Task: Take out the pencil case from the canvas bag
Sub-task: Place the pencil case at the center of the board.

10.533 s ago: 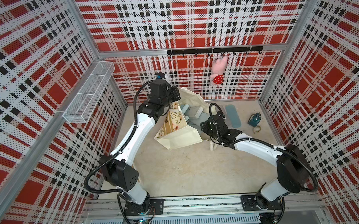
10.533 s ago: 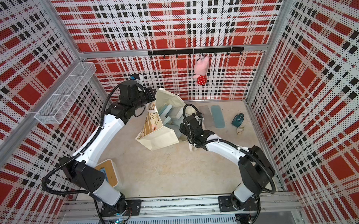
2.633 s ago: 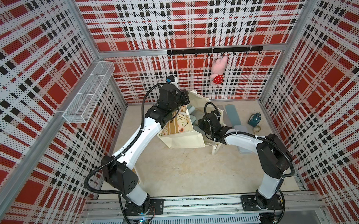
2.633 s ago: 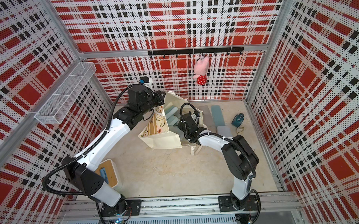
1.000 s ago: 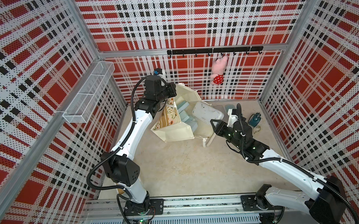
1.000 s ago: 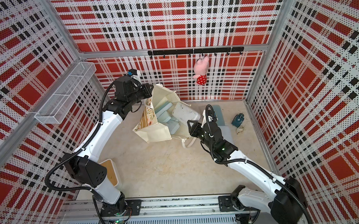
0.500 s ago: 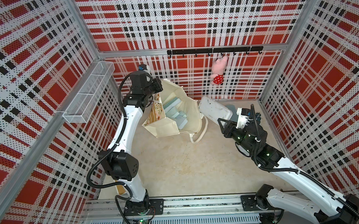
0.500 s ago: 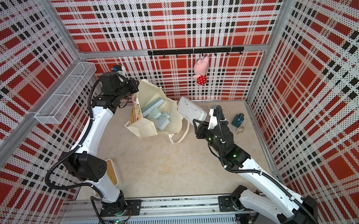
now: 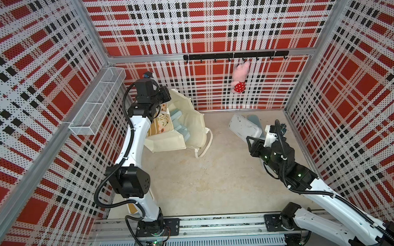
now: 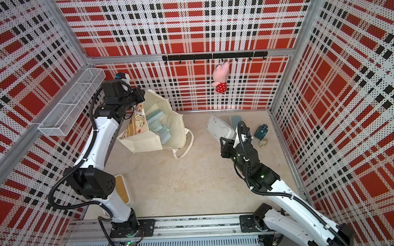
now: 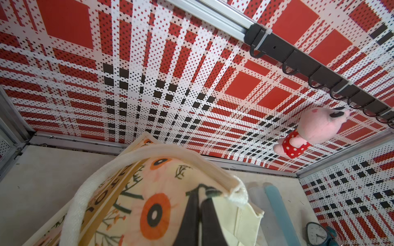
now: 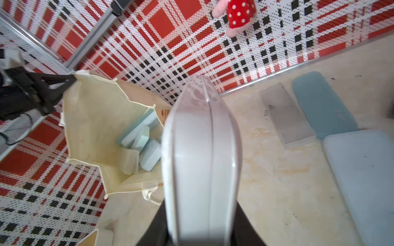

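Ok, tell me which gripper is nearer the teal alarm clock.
Right. The right gripper, holding the white pencil case, is beside the alarm clock; the left gripper grips the canvas bag across the table.

- The tall cream canvas tote bag (image 9: 191, 126) (image 10: 176, 128), with beige flower-printed faces and thick white padded loop handles, sat near the back-left corner. Its mouth gaped wide and tipped toward the middle, and the left gripper (image 11: 201, 191) pinched its upper rim.
- The white, rounded-rectangular hard pencil case (image 9: 243, 126) (image 12: 200, 149) was outside the bag, well apart on its right. It was tilted and clamped at one end in the right gripper (image 12: 199, 213).
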You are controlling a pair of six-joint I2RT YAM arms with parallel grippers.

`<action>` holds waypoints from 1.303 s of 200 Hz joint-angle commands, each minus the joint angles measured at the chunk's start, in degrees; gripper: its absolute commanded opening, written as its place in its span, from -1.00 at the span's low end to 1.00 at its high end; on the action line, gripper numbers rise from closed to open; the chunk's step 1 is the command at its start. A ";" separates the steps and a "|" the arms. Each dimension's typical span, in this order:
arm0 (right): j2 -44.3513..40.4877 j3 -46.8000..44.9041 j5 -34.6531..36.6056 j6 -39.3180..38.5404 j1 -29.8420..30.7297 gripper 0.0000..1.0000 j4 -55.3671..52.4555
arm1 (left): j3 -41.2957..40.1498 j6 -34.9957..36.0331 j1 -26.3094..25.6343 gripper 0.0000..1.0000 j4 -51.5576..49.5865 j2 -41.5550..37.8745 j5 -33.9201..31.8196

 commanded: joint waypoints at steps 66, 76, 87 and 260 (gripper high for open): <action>3.25 -5.91 9.29 20.69 -0.95 -0.75 -1.19 | 3.02 0.15 -5.34 -1.00 10.14 -4.49 -0.02; 4.27 -5.96 10.29 24.43 -0.91 -0.76 -1.67 | 3.18 0.32 -6.11 -1.00 10.14 -4.52 -0.74; 5.38 -5.88 11.06 28.50 -0.92 -0.79 -2.39 | 3.21 0.33 -6.79 -1.00 10.31 -4.70 -1.40; 16.79 -2.67 16.01 58.22 -0.93 -0.80 -8.73 | 0.14 2.71 -14.18 -1.00 9.71 -8.63 -8.52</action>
